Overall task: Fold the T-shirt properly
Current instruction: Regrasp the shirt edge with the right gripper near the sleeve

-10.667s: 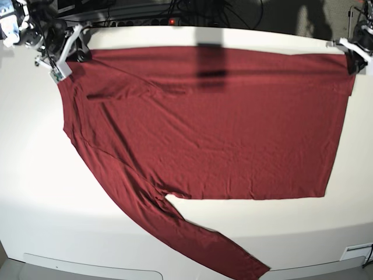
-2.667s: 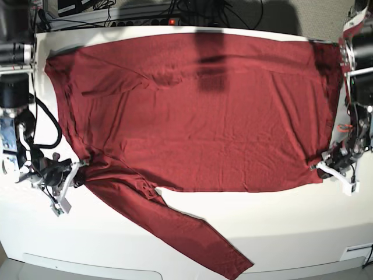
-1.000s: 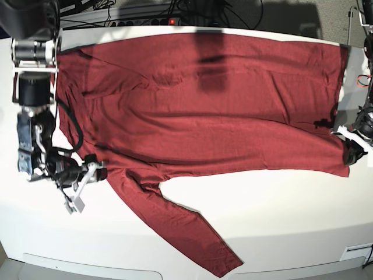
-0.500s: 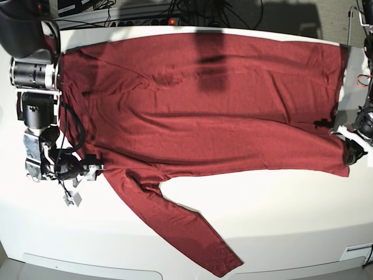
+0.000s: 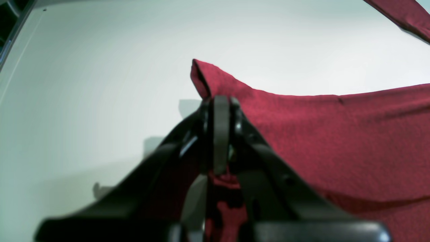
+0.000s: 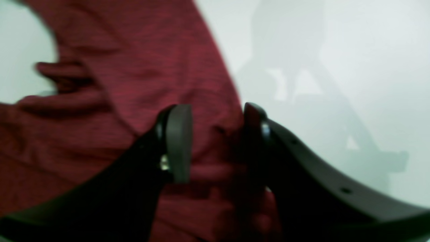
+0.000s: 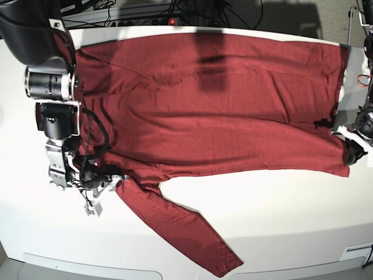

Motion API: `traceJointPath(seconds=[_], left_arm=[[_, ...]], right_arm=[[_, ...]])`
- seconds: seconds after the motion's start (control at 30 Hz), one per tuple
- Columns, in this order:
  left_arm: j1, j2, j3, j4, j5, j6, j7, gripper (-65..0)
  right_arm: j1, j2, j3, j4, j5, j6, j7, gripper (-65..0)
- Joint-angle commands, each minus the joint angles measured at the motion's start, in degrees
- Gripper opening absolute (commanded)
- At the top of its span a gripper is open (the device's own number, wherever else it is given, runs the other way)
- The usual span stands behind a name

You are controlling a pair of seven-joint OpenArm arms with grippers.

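Maroon T-shirt (image 7: 221,111) on white table (image 7: 280,221)

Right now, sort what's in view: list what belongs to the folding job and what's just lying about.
Job:
T-shirt
left gripper, shut on its corner
right gripper, jaws astride its edge

Lying about:
cables behind the table

1. I see a white table (image 7: 280,216), smooth top, rounded front edge.
2. Lying directly on it: the T-shirt (image 7: 233,111), dark red, spread wide across the far half, nearly edge to edge.
3. One long sleeve (image 7: 180,230) lies flat on the table, running diagonally from the shirt's lower corner on the base view's left towards the front edge.
4. Near half of the tabletop shows bare white surface on both sides of that sleeve.
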State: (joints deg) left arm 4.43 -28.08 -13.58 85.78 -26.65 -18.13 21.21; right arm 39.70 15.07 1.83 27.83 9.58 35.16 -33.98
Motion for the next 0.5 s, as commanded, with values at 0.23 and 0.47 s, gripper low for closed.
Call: traceJointPath(seconds=[0.23,0.47], left_arm=[[-0.9,-1.2,-0.6,1.1,-0.4,0.1,-1.5,-65.0],[-0.9,-1.2,-0.6,1.1,-0.4,0.1,-1.5,-65.0]], right_arm=[[1.4,0.2,0.0,0.5,-2.2,-1.5,-2.6,-64.7],[1.5,0.2,0.0,0.5,-5.0,-1.5,3.1,-65.0]])
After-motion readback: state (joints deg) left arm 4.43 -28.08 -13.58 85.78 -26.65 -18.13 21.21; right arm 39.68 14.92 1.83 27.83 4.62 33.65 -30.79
